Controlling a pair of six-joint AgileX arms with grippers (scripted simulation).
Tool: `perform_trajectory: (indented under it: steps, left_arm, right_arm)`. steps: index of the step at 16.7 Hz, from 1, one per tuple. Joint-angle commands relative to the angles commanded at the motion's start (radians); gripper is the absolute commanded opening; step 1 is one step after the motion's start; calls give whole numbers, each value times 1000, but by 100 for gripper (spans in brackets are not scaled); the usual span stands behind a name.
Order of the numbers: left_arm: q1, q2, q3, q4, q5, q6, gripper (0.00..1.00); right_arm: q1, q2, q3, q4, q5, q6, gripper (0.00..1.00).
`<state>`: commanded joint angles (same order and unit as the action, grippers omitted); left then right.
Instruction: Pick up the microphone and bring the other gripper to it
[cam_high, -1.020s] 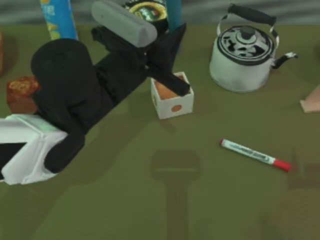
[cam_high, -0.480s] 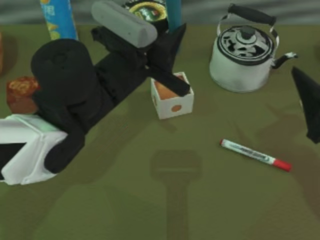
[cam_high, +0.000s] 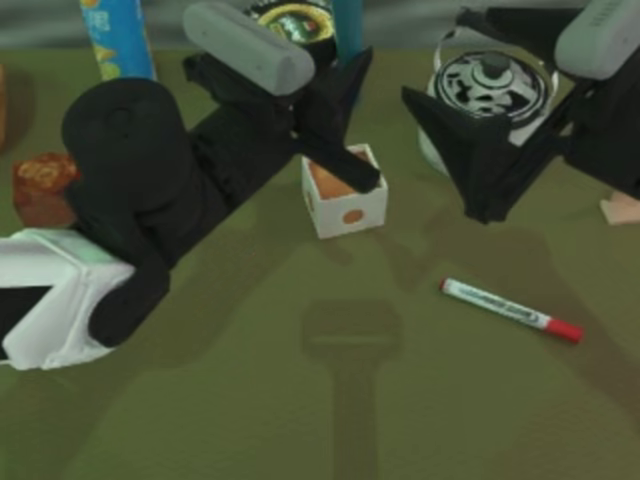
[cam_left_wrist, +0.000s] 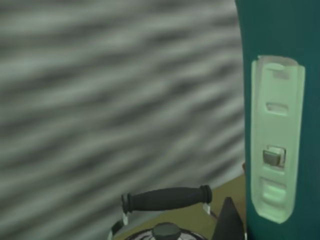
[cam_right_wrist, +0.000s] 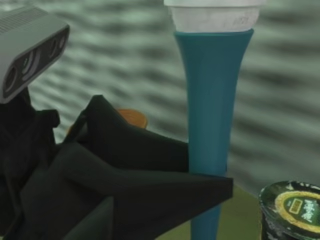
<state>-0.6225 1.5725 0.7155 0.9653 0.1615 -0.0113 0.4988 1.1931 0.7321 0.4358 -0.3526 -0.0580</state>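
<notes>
- The left gripper (cam_high: 340, 120) sits in the upper middle of the top view, its black fingers clamped around the lower handle of the microphone (cam_high: 348, 25); the right wrist view shows those fingers (cam_right_wrist: 165, 185) closed on the teal stem.
- The left arm runs from a white link at the left edge, up through a black body to a grey wrist block (cam_high: 248, 45) near the top centre.
- One left finger lies over the small white box (cam_high: 345, 195), just below the gripper.
- The microphone (cam_right_wrist: 214, 100) stands upright, long axis vertical, held off the table: pale head uppermost, teal handle narrowing downward. In the left wrist view its white switch strip (cam_left_wrist: 276, 140) runs lengthwise along the handle.
- The right gripper (cam_high: 470, 165) is in the upper right of the top view, fingers spread apart and holding nothing, tips pointing left toward the microphone yet clearly apart from it.
- The right arm reaches in from the upper right corner and covers part of the kettle (cam_high: 490, 85).
- A marker (cam_high: 510, 310) lies on the table (cam_high: 200, 420) at lower right, below the right gripper.
- A dark green can (cam_high: 295, 20) stands just left of the microphone; a blue tube (cam_high: 117, 38) stands at upper left.
</notes>
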Motion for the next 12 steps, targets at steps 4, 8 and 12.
perform_trajectory:
  steps: [4, 8, 12]
  left_arm:
    - [0, 0, 0, 0, 0, 0, 0]
    - [0, 0, 0, 0, 0, 0, 0]
    - [0, 0, 0, 0, 0, 0, 0]
  right_arm:
    - [15, 34, 20, 11, -10, -3, 100]
    - [17, 47, 31, 13, -5, -2, 100]
    - [57, 201, 155, 45, 35, -1, 100]
